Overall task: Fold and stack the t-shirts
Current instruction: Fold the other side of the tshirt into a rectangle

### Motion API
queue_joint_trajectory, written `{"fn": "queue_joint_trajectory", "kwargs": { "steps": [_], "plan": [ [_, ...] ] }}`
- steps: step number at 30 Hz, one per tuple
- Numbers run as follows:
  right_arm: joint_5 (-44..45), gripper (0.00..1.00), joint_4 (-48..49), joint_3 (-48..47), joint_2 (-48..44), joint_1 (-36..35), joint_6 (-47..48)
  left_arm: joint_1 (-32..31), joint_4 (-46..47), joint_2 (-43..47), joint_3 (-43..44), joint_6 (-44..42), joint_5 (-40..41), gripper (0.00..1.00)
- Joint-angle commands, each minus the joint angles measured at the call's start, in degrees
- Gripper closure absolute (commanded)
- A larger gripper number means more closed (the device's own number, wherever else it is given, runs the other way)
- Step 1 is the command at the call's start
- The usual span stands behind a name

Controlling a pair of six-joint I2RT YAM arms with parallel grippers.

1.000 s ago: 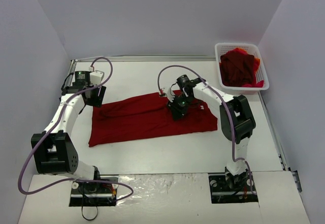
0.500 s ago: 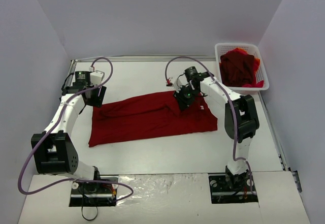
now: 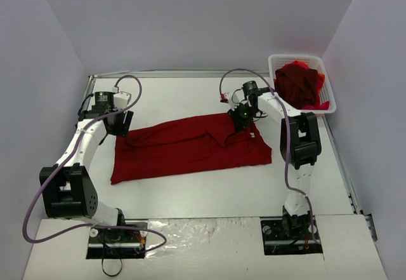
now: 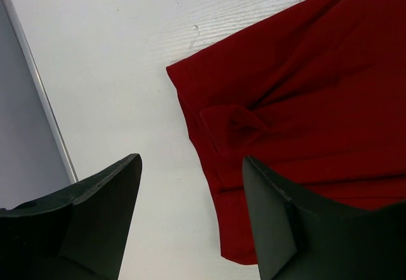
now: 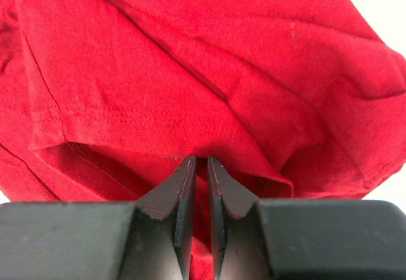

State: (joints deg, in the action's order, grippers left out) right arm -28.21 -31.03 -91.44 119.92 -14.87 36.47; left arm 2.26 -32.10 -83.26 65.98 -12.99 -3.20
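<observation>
A dark red t-shirt [image 3: 184, 150] lies spread across the middle of the table. My right gripper [image 3: 240, 116] is at its far right part, and in the right wrist view the gripper [image 5: 202, 159] is shut on a raised fold of the red cloth [image 5: 190, 58]. My left gripper [image 3: 118, 124] hovers over the shirt's far left corner. In the left wrist view it [image 4: 190, 159] stands open, empty, with the shirt's edge and a small crease [image 4: 241, 124] below the right finger. More t-shirts [image 3: 298, 84] are heaped in the basket.
A white mesh basket [image 3: 277, 61] stands at the far right corner against the wall. A metal rail [image 4: 38, 96] runs along the table's left edge. Bare white tabletop [image 3: 177, 99] lies beyond the shirt.
My right gripper has moved toward the far right over the shirt, and its jaws have closed tighter. The left arm has hardly moved.
</observation>
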Motion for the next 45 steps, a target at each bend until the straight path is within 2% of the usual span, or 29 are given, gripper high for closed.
{"fn": "queue_joint_trajectory", "kwargs": {
  "steps": [1, 27, 36, 38, 41, 42, 45],
  "plan": [
    [0.3, 0.91, -1.8, 1.2, -0.3, 1.2, 1.3, -0.2, 0.3, 1.2, 0.8, -0.1, -0.3, 0.37],
    [-1.6, 0.92, -1.8, 20.1, -18.8, 1.7, 0.4, -1.3, -0.2, 1.5, 1.1, 0.0, -1.8, 0.37],
    [-1.1, 0.92, -1.8, 22.4, -22.0, -3.0, -1.7, -1.6, -0.3, 0.8, 1.1, -0.1, -1.8, 0.37],
    [-1.7, 0.91, -1.8, 22.1, -22.3, -3.9, -1.6, -1.6, -0.2, 0.8, 1.0, -0.1, -1.7, 0.37],
    [-3.4, 0.82, -2.4, 19.9, -22.4, -3.8, -1.0, -1.6, -0.2, 0.8, 1.0, -0.1, -1.5, 0.37],
    [-3.3, 0.77, -2.4, 19.2, -22.4, -3.8, -1.0, -1.6, -0.2, 0.8, 1.0, -0.1, -1.4, 0.36],
    [-2.5, 0.73, -2.5, 15.8, -21.0, -3.8, -0.6, -1.6, -0.2, 0.6, 1.0, -0.1, -1.1, 0.37]
  ]
}}
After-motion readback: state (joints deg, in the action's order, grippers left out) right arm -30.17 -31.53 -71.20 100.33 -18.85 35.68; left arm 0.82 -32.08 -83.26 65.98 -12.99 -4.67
